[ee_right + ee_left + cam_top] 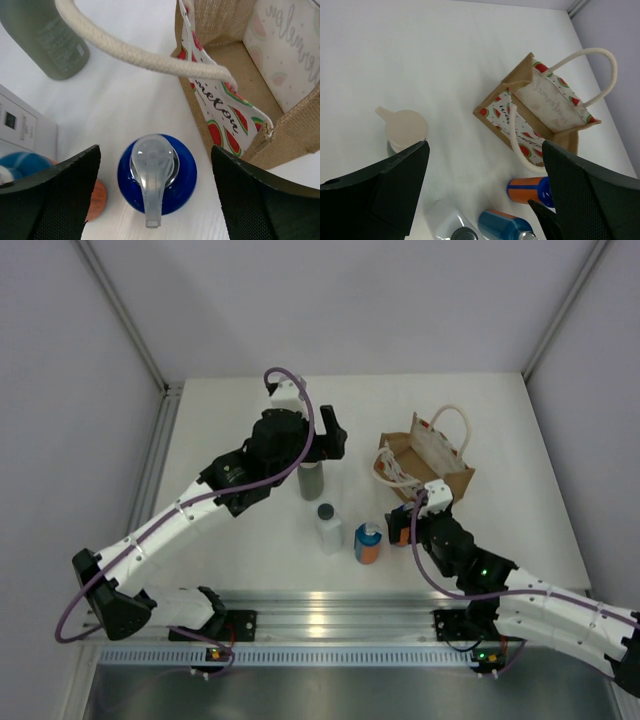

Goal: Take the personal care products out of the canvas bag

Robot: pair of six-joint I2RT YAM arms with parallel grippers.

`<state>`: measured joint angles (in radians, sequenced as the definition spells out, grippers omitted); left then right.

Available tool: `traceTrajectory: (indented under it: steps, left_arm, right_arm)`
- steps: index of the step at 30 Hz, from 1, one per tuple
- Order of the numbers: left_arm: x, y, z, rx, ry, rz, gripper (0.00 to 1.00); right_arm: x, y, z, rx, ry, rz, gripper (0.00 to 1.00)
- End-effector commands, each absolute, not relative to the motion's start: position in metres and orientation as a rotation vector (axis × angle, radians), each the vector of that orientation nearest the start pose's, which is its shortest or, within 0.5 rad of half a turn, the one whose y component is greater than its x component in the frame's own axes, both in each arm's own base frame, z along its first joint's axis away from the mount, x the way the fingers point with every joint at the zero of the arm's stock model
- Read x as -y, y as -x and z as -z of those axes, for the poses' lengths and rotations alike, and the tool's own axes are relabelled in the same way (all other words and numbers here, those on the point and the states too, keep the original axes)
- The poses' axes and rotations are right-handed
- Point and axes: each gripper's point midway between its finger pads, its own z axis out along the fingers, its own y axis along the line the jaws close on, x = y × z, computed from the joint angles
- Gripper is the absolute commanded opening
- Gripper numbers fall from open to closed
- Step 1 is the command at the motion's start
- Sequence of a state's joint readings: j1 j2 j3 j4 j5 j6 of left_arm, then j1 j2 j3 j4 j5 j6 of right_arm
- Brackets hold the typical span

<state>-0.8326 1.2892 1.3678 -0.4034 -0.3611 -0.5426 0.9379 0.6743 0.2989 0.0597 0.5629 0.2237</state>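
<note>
The canvas bag [432, 462] stands upright at the right, and no bottle shows inside it in the left wrist view [540, 107] or the right wrist view [250, 75]. Four bottles stand on the table. The grey-green pump bottle [311, 480] is just below my open, empty left gripper [328, 440]. The white dark-capped bottle [329, 528] and an orange blue-capped bottle [368, 543] stand near the front. My right gripper [155, 150] is open, straddling the second orange bottle's blue cap [157, 175] without touching it, beside the bag.
White tabletop [230, 430] with walls at the back and both sides. A metal rail [330, 615] with the arm bases runs along the near edge. A rope handle [130, 52] of the bag hangs over the table close above the right gripper.
</note>
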Motion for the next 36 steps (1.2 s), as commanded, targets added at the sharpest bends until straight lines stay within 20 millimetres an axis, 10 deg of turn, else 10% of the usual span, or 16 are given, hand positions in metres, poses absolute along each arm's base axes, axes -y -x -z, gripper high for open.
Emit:
traceTrajectory:
  steps: [1, 18, 25, 36]
  left_arm:
    - [0.242, -0.311, -0.325, -1.929, 0.034, 0.425, 0.98]
    - [0.058, -0.300, -0.253, -2.082, 0.418, -0.130, 0.98]
    - [0.005, -0.259, -0.264, -2.058, 0.480, -0.258, 0.98]
    - [-0.013, -0.216, -0.269, -1.972, 0.451, -0.189, 0.98]
  right_arm:
    - [-0.176, -0.228, -0.188, -1.735, 0.221, -0.376, 0.95]
    - [-0.098, -0.227, -0.254, -1.792, 0.098, -0.057, 0.99]
    - [-0.054, -0.212, -0.288, -1.807, -0.011, -0.022, 1.00]
    - [-0.015, -0.187, -0.298, -1.747, -0.063, 0.019, 0.99]
